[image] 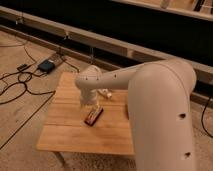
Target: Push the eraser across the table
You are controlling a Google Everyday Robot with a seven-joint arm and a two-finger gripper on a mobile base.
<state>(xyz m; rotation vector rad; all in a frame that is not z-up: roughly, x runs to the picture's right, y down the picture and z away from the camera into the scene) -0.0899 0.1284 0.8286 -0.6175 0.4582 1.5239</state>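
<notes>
arm: big elbow nearside, forearm reaching left, wrist bent down over the table [70, 131] | gripper [93, 106]: low over table middle, opening cannot be told | eraser [93, 116]: flat at table middle, just beneath gripper

Cream rounded arm [160, 95] w/ dark screw holes [182, 116]; gripper [92, 104] over table [65, 135]

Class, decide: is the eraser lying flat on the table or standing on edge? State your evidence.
Lying flat: the eraser shows its broad top face up on the table. The gripper sits just behind it.
</notes>
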